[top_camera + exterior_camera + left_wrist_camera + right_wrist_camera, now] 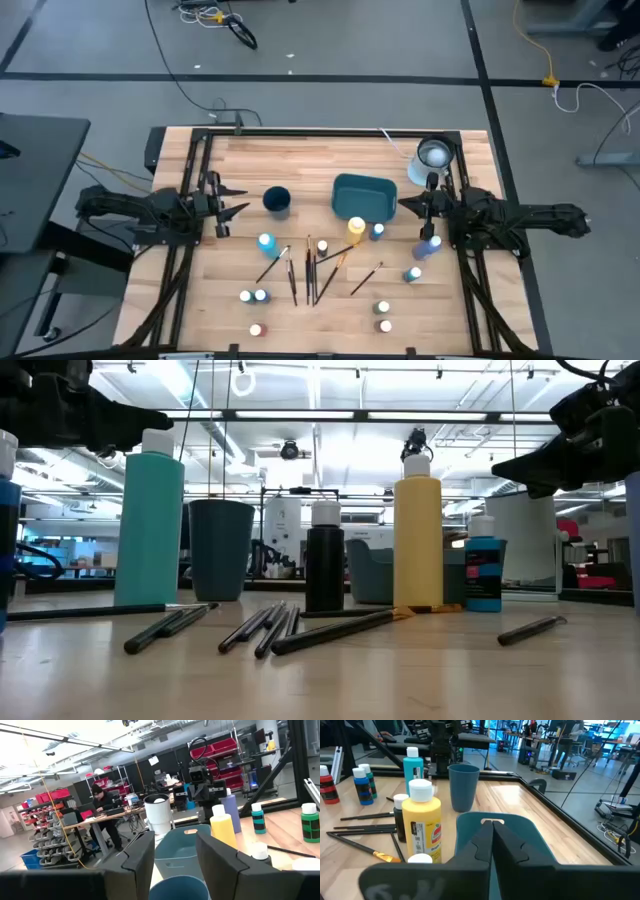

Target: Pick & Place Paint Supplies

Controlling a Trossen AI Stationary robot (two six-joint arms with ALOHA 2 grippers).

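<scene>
we find the left gripper raised beside the cup, fingers apart and holding nothing. the right gripper hangs by the bin, fingers pressed together, empty. bottles and brushes lie scattered on the table, none held.

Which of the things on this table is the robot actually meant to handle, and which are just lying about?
For the job:
- paint bottles, such as the yellow bottle and the teal bottle
- paintbrushes
- likely the teal bin and dark blue cup, as containers

Just lying about:
- white cup
- cables on the floor
</scene>
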